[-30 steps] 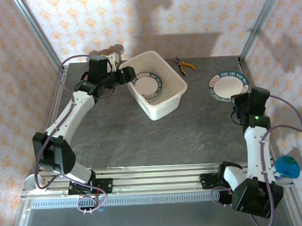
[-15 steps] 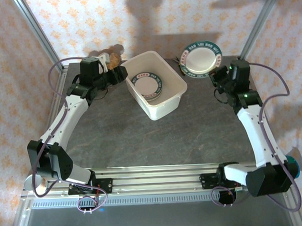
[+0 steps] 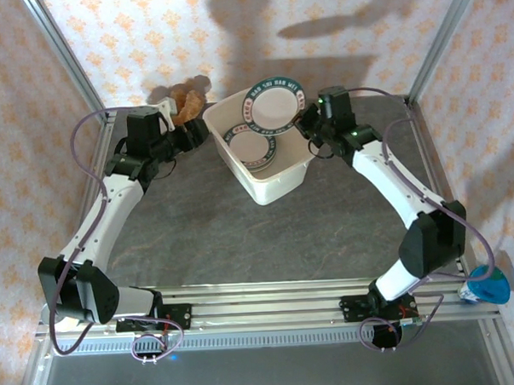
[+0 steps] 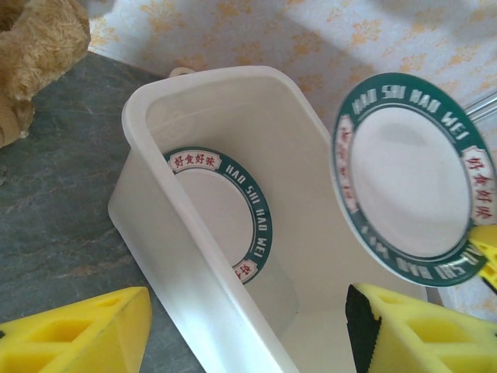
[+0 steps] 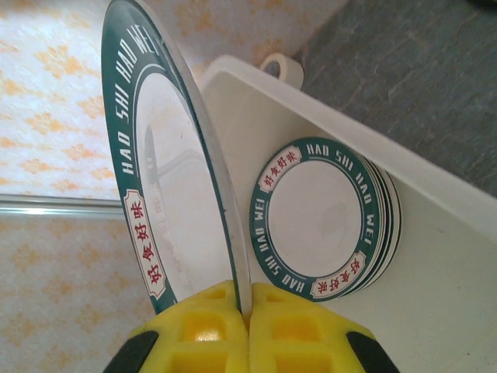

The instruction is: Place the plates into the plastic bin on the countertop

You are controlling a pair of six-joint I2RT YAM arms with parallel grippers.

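The white plastic bin (image 3: 278,185) stands at the back middle of the dark countertop (image 3: 242,236). A stack of green-rimmed plates (image 3: 253,146) leans inside it, also seen in the wrist views (image 4: 225,210) (image 5: 318,225). My right gripper (image 3: 309,124) (image 5: 247,299) is shut on the rim of another green-rimmed plate (image 3: 273,105) (image 5: 167,179) (image 4: 408,175), held on edge above the bin's back right. My left gripper (image 3: 198,132) (image 4: 248,334) is open at the bin's left side, with the bin's wall (image 4: 194,272) running between its yellow fingers (image 4: 85,330) untouched.
A brown plush toy (image 3: 185,100) (image 4: 39,54) lies at the back left, just behind my left gripper. A small white ring (image 5: 283,68) sits behind the bin. A blue object (image 3: 488,285) rests off the countertop's right front. Aluminium posts frame the corners.
My right arm lifted the plate from the right of the countertop and swung it left to above the bin. My left gripper drew back a little to the left.
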